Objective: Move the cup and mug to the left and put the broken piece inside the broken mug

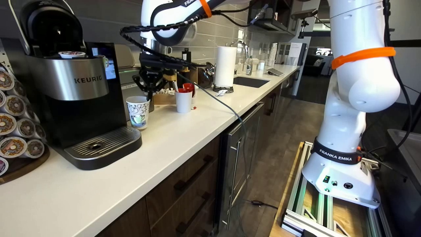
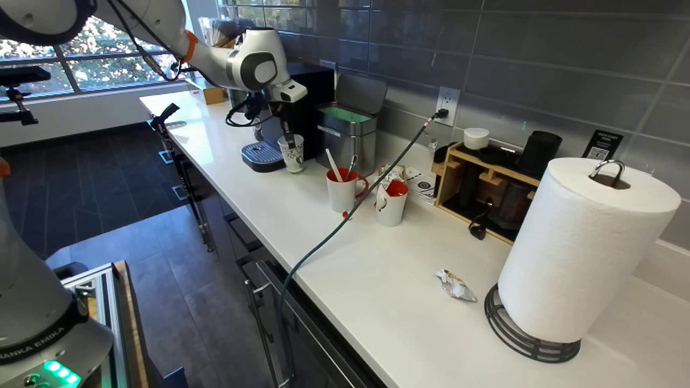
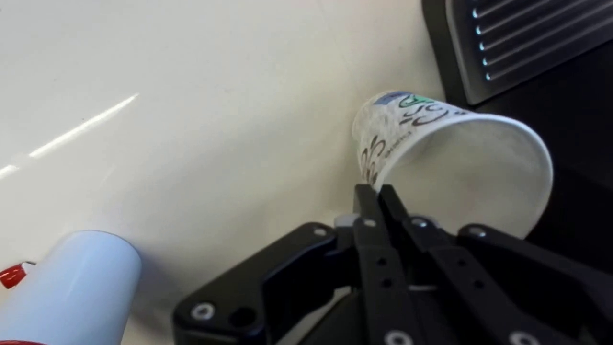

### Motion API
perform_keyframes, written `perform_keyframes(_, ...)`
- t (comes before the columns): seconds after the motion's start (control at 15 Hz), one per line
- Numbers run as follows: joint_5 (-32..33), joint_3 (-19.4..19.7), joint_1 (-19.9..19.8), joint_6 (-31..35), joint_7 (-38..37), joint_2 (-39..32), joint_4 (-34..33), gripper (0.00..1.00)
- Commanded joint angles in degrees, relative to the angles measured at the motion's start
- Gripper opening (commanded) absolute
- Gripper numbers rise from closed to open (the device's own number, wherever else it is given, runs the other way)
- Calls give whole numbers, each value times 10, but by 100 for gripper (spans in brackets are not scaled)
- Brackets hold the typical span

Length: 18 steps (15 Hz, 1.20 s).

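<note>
A patterned paper cup (image 1: 138, 112) stands upright on the counter beside the coffee machine; it also shows in the other views (image 2: 292, 155) (image 3: 421, 115). My gripper (image 3: 376, 191) is shut on the cup's rim, one finger inside and one outside. It also shows in both exterior views (image 1: 149, 95) (image 2: 291, 140). A white mug (image 2: 340, 195) with red inside and a handle holds stirrers; part shows in the wrist view (image 3: 86, 287). The broken mug (image 2: 391, 207) with a notched rim stands near it. The small red broken piece (image 2: 346, 215) lies on the counter by the mugs (image 3: 13, 275).
The coffee machine (image 1: 77, 79) and its drip tray (image 1: 102, 144) stand right by the cup. A metal canister (image 2: 347, 140) is behind it. A cable (image 2: 323, 240) crosses above the counter in front of the mugs. A wrapper (image 2: 455, 285), a wooden organizer (image 2: 447, 186) and a paper towel roll (image 2: 582, 253) stand farther along.
</note>
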<state>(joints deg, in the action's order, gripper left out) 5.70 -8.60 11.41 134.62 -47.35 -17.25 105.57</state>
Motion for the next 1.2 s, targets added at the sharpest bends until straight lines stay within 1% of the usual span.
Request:
perform_keyframes(0.0,-12,17,16,-10,-5,-21,-28,36)
perform_keyframes(0.2,-24,20,14,-19,4,-9,-27,60)
perform_keyframes(0.33,-46,16,5,-31,24,23,-15,74)
perform_keyframes(0.4,-56,15,1,-33,34,44,-5,82)
perform_keyframes(0.47,-61,17,-3,-49,50,66,3,89)
perform_keyframes(0.53,-49,23,-5,-80,62,83,4,97)
perform_keyframes(0.6,-18,33,-9,-103,77,103,13,100)
perform_keyframes(0.67,4,41,-15,-135,94,121,18,100)
perform_keyframes(0.73,17,46,-23,-167,127,138,23,100)
perform_keyframes(0.87,56,59,-40,-208,162,167,39,100)
perform_keyframes(0.93,67,66,-51,-206,173,175,49,100)
perform_keyframes(1.0,82,71,-61,-206,168,179,56,100)
perform_keyframes(1.13,108,82,-81,-194,136,173,69,100)
